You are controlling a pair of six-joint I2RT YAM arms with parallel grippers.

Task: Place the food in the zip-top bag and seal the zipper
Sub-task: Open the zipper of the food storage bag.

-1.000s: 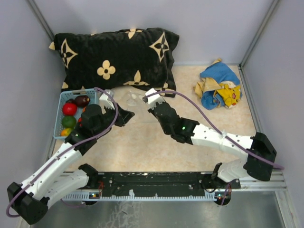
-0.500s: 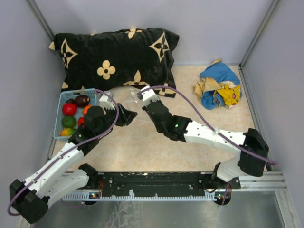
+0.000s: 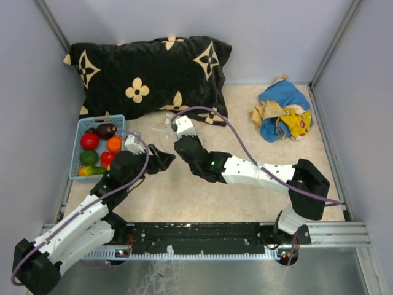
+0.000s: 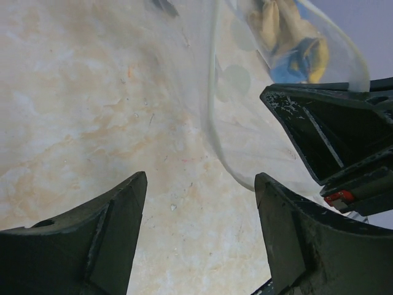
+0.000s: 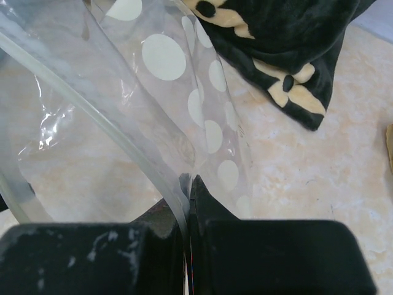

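The zip-top bag (image 5: 132, 117) is clear with pale dots and hangs from my right gripper (image 5: 189, 182), which is shut on its edge beside the zipper (image 5: 104, 123), a pale strip. From above, the bag (image 3: 159, 128) shows faintly in front of the pillow, at my right gripper (image 3: 175, 133). My left gripper (image 4: 199, 184) stands open over bare table, nothing between its fingers, with the bag's curved rim (image 4: 212, 104) just beyond its tips. In the top view the left gripper (image 3: 167, 156) sits just near-left of the bag. The food (image 3: 89, 141) lies in the basket: red, orange, green and purple-brown pieces.
The light blue basket (image 3: 101, 118) stands at the left, close to my left arm. A black pillow with cream flowers (image 3: 147, 74) fills the back. A blue-and-yellow cloth (image 3: 282, 114) lies at the back right. Grey walls close in both sides.
My left gripper has opened and drawn back a little toward the near side. My right gripper has carried the bag leftward, still shut on it.
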